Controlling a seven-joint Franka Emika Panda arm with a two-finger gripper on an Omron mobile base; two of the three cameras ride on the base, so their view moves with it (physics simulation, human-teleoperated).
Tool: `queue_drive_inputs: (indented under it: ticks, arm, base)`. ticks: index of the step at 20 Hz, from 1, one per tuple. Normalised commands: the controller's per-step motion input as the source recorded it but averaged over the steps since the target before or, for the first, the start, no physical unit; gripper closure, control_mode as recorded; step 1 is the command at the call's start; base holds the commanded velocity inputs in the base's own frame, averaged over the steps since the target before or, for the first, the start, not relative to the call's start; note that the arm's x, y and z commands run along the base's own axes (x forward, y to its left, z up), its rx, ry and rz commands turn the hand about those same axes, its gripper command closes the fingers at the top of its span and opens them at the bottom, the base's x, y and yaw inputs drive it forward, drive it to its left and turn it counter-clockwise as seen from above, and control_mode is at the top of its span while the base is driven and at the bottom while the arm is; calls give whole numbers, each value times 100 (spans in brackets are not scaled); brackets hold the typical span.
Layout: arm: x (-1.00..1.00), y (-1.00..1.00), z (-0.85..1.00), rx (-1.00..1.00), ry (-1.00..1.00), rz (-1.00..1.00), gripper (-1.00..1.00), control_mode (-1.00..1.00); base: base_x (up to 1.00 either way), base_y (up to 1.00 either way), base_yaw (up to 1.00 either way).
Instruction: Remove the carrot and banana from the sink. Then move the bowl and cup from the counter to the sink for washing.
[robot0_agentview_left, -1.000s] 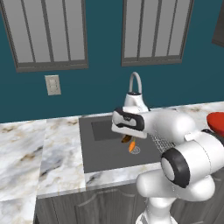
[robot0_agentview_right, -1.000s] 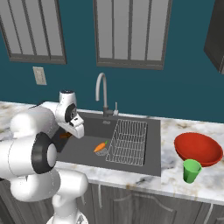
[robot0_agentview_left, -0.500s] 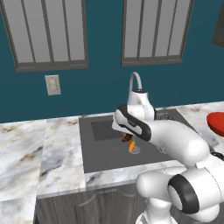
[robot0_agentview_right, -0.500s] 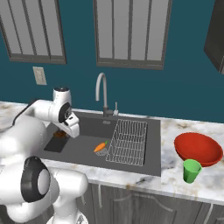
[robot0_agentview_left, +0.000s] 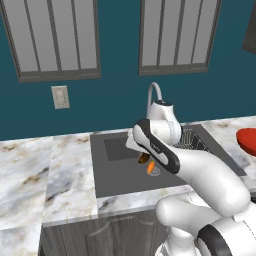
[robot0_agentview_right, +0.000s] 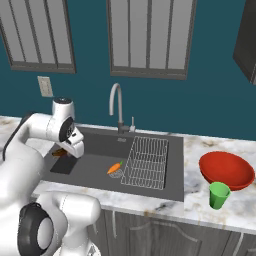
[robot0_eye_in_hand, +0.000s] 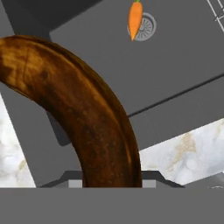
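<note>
Curving up out of the gripper (robot0_eye_in_hand: 111, 186), the dark brown, mottled, overripe banana (robot0_eye_in_hand: 87, 113) fills the near part of the hand view; the jaws are clenched on its lower end, and the fingertips themselves show on either side of the fruit. From the left base camera the same banana (robot0_agentview_left: 143, 159) shows as a small brown stub under the white hand, held above the left part of the large dark grey matte rectangular sink (robot0_agentview_left: 117, 172). Nearest the robot runs the front strip of the glossy white-grey marble counter with brown veins (robot0_agentview_left: 60, 185), over dark grey cabinet doors. Farther in, the tiny bright orange tapered carrot with a green top (robot0_agentview_right: 115, 167) lies on the basin floor, touching the round drain (robot0_eye_in_hand: 144, 27). Just right of it sits the thin wire rack (robot0_agentview_right: 147, 161). On the counter to the right, the small green tapered cup (robot0_agentview_right: 218, 195) stands just in front of the wide shallow red bowl (robot0_agentview_right: 226, 170). At the far rim rises the curved steel faucet (robot0_agentview_right: 117, 107)
</note>
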Motion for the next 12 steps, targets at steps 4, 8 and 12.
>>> queue_drive_inputs:
  ticks: [4, 8, 12]
  arm:
    - [-19, 29, 27, 0, -2, 8, 100, -100]
    - [-15, 35, 19, 0, -5, 11, 100, -100]
    - [-11, 39, 17, 0, -4, 12, 100, -100]
  base:
    - [0, 0, 0]
    - [0, 0, 0]
    - [0, 0, 0]
